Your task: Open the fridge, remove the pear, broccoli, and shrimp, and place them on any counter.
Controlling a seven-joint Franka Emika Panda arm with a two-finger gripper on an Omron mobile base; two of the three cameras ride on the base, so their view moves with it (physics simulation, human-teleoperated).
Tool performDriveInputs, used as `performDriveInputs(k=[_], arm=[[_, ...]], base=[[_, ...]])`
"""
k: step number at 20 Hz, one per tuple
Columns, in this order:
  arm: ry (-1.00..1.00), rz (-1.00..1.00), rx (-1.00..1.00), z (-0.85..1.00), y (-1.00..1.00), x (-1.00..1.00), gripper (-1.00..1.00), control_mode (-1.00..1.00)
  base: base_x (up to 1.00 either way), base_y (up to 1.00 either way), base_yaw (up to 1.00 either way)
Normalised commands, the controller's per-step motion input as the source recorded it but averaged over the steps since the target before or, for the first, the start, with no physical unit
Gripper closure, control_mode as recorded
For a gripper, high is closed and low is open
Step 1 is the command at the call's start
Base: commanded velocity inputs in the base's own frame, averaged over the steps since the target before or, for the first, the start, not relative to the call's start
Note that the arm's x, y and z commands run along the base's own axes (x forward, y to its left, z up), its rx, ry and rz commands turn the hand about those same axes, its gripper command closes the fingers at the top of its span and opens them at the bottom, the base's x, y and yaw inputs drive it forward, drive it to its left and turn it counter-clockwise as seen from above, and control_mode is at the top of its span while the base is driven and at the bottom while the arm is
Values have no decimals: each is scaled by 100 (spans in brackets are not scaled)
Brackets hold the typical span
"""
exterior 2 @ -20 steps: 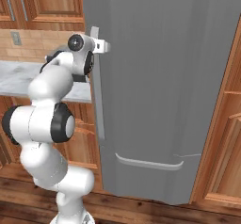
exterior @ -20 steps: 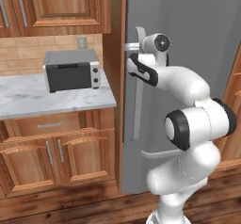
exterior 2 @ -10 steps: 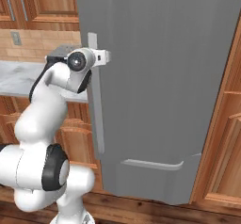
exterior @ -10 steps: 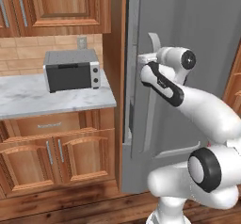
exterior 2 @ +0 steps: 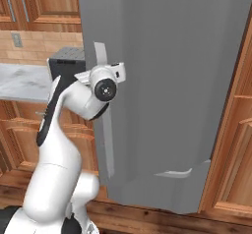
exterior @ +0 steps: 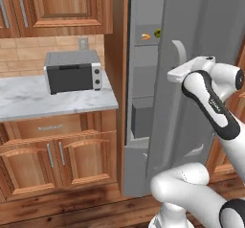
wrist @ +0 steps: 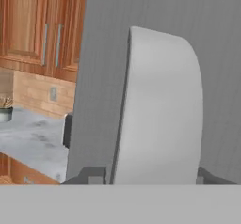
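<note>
One door of the tall matte grey fridge (exterior: pixel 191 54) stood partly open, the tool (wrist: pixel 155 178) straddling its pale bar handle (wrist: pixel 160 110); three foods remained inside.

arm shell: glossy white, rounded tubular links with bulbous elbows
joints: dark grey to black rings and end caps
forearm trim: a long black stripe along each side of the white link
wrist cap: round, dark centre, pale rim
hand (wrist: pixel 150 178): short grey finger stubs
</note>
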Motion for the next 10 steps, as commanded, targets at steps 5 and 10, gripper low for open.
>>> performDriveInputs(k=[5,10], arm=[[6,23,-16,0,-14,-98,100,-100],[14,18,-14,0,-4,-98,100,-100]], base=[[0,0,0],[0,0,0]])
